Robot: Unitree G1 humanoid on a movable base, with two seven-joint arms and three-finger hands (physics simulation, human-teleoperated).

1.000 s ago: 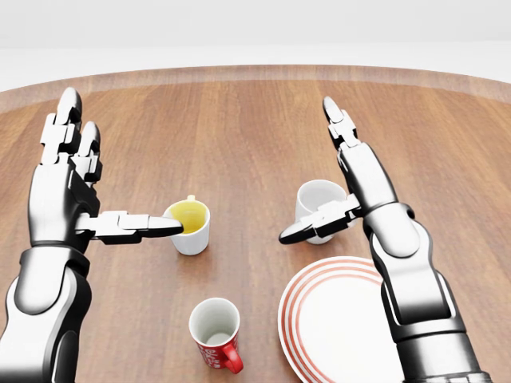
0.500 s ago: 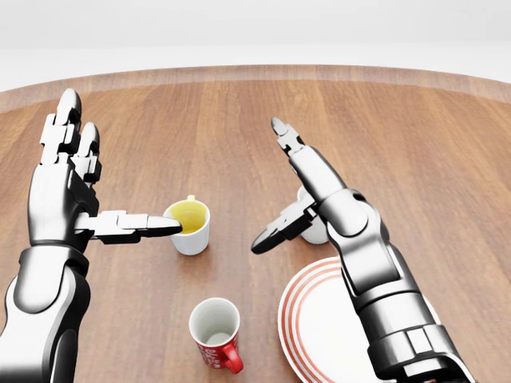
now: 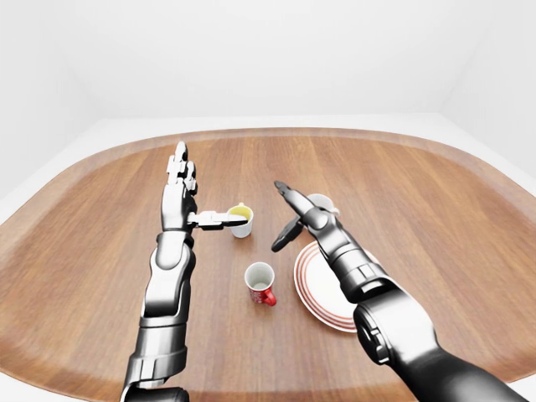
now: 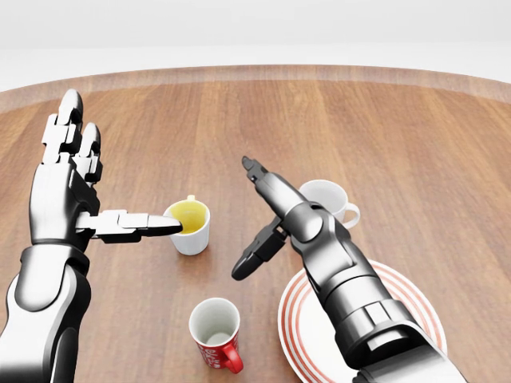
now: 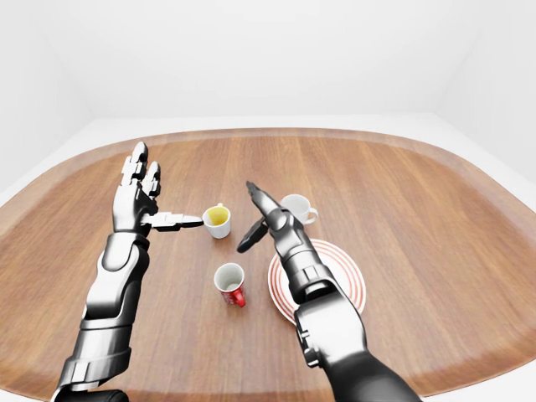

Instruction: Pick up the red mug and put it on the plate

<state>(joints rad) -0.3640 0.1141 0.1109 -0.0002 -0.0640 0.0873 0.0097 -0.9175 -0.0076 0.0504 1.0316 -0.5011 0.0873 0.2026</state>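
Three mugs on a rounded wooden table (image 3: 435,218), white walls (image 3: 276,59), both hands' fingers (image 4: 132,225) spread, released

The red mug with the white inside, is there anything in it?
No. The red ceramic mug stands upright, and the head view looks down into a bare white inside. Only the part just under its near rim is hidden.

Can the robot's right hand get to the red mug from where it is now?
Probably yes. The right hand hangs open above the table, and the red mug stands upright with bare wood between them; the plate lies beside it.
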